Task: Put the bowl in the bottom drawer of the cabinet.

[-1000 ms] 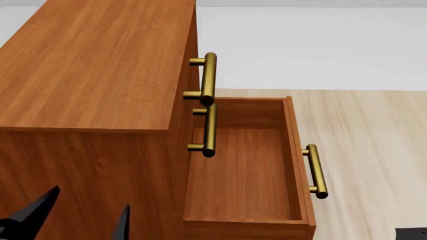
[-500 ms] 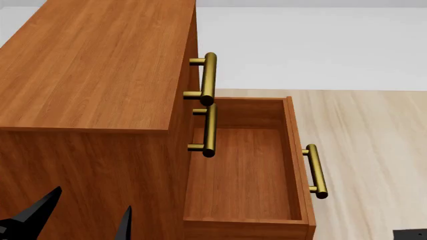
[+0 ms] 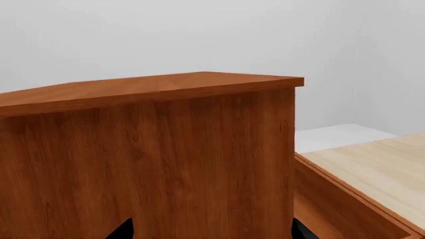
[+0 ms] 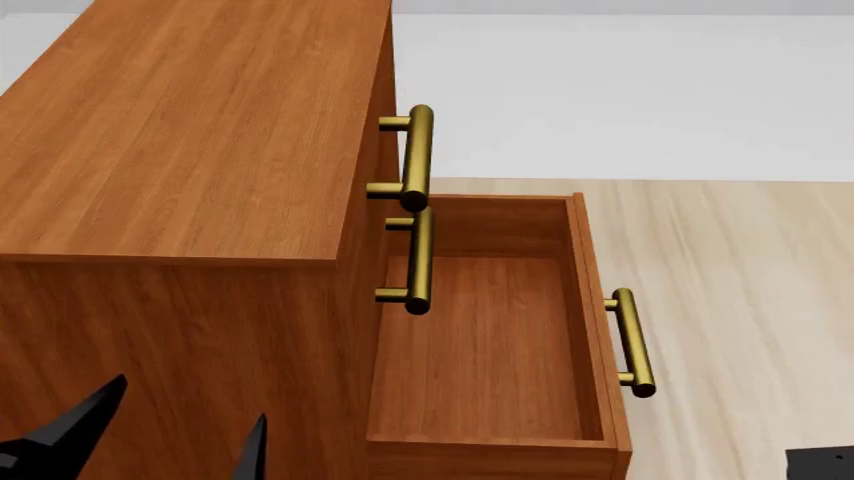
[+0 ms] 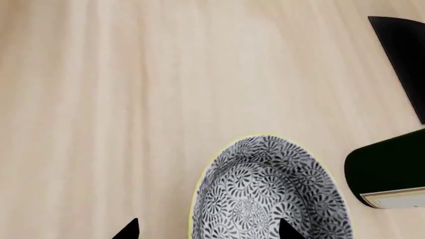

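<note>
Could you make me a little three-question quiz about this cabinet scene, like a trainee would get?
1. True or false: the bottom drawer is pulled out and has nothing in it.
2. How many brass handles show on the cabinet in the head view?
A. one B. two C. three
3. Which camera view shows the bowl?

Key:
1. True. It stands open and only its bare wooden floor shows.
2. C. Two on the shut upper drawers, one on the open drawer.
3. The right wrist view, with the bowl upright on the light wooden surface and the tips of the right gripper to either side of its left rim.
</note>
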Robot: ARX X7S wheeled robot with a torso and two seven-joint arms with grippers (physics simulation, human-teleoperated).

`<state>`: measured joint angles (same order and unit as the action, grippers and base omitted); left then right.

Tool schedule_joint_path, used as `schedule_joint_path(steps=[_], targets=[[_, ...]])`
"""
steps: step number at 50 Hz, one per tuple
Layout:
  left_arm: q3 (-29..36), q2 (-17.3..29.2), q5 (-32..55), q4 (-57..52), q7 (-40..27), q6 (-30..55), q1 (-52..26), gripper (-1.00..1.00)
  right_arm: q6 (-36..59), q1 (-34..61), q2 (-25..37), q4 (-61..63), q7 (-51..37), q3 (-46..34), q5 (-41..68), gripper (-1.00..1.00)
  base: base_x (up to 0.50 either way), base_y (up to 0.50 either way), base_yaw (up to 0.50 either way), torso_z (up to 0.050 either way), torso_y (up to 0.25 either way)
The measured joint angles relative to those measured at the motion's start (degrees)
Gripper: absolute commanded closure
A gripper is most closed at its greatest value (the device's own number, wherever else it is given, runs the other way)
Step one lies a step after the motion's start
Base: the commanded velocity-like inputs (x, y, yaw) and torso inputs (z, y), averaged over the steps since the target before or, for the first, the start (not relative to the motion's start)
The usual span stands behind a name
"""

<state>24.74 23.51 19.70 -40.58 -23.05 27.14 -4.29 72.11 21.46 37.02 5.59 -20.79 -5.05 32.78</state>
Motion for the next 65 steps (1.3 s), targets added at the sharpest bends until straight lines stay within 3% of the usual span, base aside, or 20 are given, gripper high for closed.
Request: schedule_joint_path(steps=[25,26,48,65], targets=[[0.6,0.2,0.0,0.3,-0.3,-0.4,0.1,-1.0,-3.0,1.6,-0.6,-5.9,2.2,-2.9,-1.1,-1.0,0.0,0.0,0.0,0.0,0.0],[0.6,0.2,0.0,0.3,-0.3,-0.4,0.1,-1.0,-3.0,1.6,-0.6,-6.0,2.3,-2.9,-1.1,1.0,0.0,0.0,0.0,0.0,0.0],[1.0,0.4,0.3,0.1,-0.5,-0.1,-0.2,-1.0,-3.4,1.4,-0.2,-6.3,2.7,-2.0,-0.6,1.0,0.0,0.0,0.0,0.0,0.0],[1.4,0.6,0.3,0.4,-0.6,-0.8,0.1,-1.0,3.4,1.1,1.2,1.6,0.6,-0.5,3.5,1.0,0.0,0.0,0.0,0.0,0.0]])
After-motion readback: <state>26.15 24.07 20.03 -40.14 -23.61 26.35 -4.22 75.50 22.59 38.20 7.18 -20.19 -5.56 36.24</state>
